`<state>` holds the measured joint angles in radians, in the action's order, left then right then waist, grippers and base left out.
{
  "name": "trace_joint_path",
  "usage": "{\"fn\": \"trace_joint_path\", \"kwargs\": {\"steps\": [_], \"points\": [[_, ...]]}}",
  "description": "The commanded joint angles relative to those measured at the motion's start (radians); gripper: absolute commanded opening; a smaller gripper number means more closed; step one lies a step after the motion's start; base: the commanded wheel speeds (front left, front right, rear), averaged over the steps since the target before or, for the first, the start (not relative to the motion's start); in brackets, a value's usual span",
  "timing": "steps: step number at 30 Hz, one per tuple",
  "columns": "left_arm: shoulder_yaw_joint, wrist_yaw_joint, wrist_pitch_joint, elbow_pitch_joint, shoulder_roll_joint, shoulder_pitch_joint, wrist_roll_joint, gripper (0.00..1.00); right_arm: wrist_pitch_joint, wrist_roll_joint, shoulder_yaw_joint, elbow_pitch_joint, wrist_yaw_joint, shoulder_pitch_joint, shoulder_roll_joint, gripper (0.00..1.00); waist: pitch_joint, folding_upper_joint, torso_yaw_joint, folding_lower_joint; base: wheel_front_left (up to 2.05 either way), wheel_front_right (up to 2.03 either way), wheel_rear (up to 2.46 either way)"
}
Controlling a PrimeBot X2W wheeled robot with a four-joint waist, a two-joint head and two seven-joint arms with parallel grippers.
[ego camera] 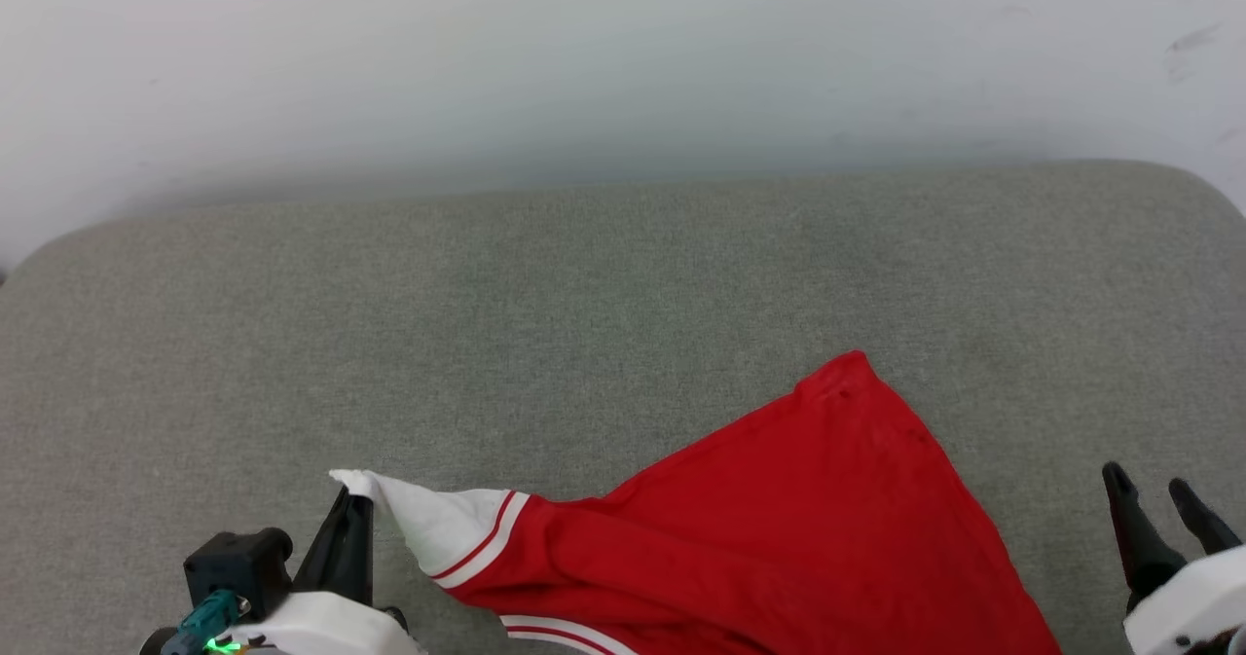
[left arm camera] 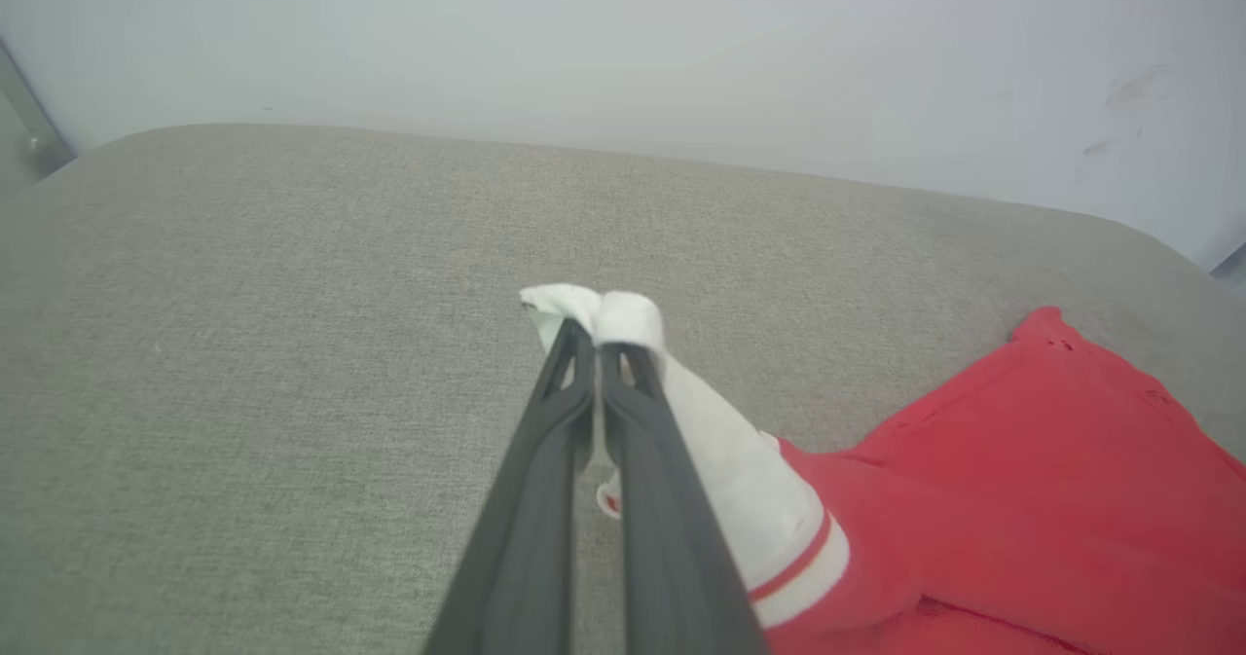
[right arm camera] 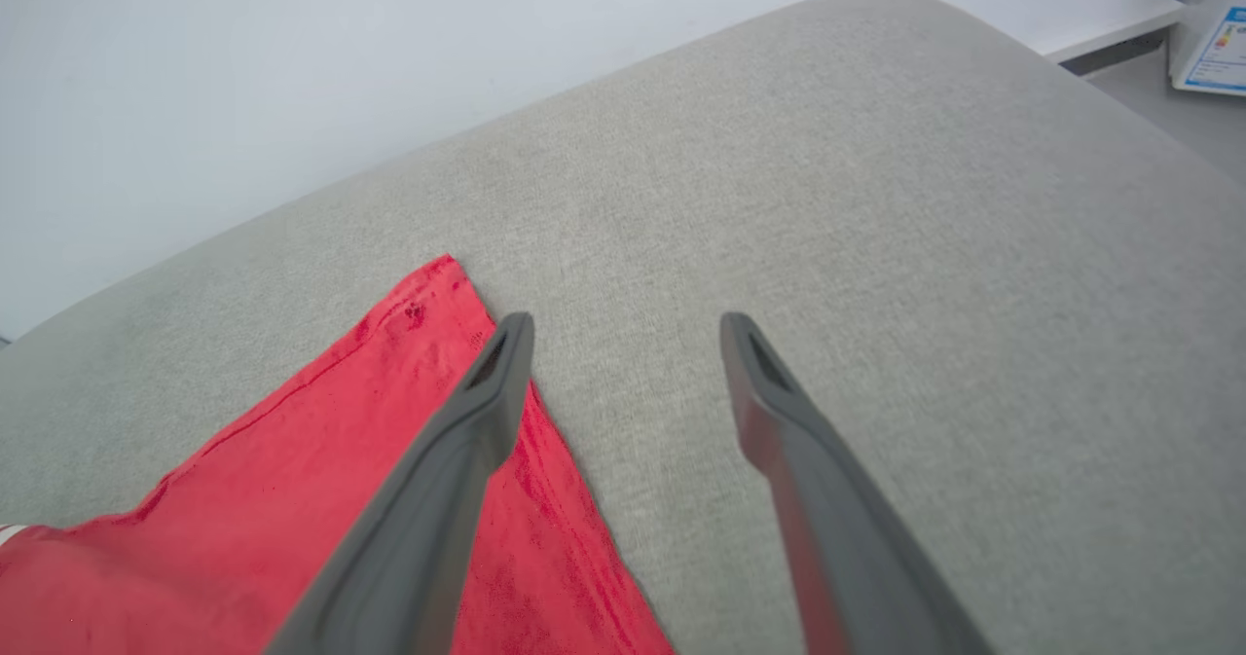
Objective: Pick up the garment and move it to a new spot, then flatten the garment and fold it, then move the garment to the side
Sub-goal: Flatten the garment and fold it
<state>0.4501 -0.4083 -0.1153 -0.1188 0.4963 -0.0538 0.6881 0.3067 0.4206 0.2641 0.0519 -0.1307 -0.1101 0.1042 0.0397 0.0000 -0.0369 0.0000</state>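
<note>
The garment lies on the grey cushion at the near edge, right of middle, with a red corner pointing toward the pale wall. The left tool is clamped on the tip of the white sleeve, which is pulled out to the left. The right tool stands wide apart and holds nothing; it is just beside the garment's right edge, both fingers over the bare grey cushion
</note>
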Motion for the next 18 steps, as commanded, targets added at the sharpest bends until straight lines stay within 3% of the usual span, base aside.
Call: {"fn": "trace_joint_path", "kwargs": {"steps": [1,5,10,14,18], "points": [[-0.001,-0.004,0.0,-0.007,0.001,0.023,-0.009,0.0,-0.005,0.009,-0.007,-0.019,0.0,0.039,0.014,1.0,0.028,0.0,0.003,0.0,0.0,0.0,0.0],[0.007,-0.007,0.0,-0.033,-0.008,0.065,-0.026,0.0,0.085,0.052,-0.058,-0.107,0.0,0.196,0.09,1.0,0.083,0.0,0.018,0.0,0.0,0.0,0.0],[0.015,0.005,-0.008,-0.05,-0.018,0.124,-0.045,0.0,0.374,0.106,-0.145,-0.182,0.0,0.385,0.191,1.0,0.158,0.0,0.044,0.0,0.0,0.0,0.0],[0.03,0.02,-0.014,-0.055,-0.031,0.173,-0.059,0.0,0.577,0.117,-0.191,-0.227,0.0,0.511,0.211,1.0,0.217,0.0,0.075,0.0,0.0,0.0,0.0],[0.045,0.031,-0.021,-0.052,-0.051,0.219,-0.071,0.0,0.679,0.108,-0.255,-0.276,0.0,0.6,0.216,1.0,0.269,0.0,0.103,0.0,0.0,0.0,0.0]]}}
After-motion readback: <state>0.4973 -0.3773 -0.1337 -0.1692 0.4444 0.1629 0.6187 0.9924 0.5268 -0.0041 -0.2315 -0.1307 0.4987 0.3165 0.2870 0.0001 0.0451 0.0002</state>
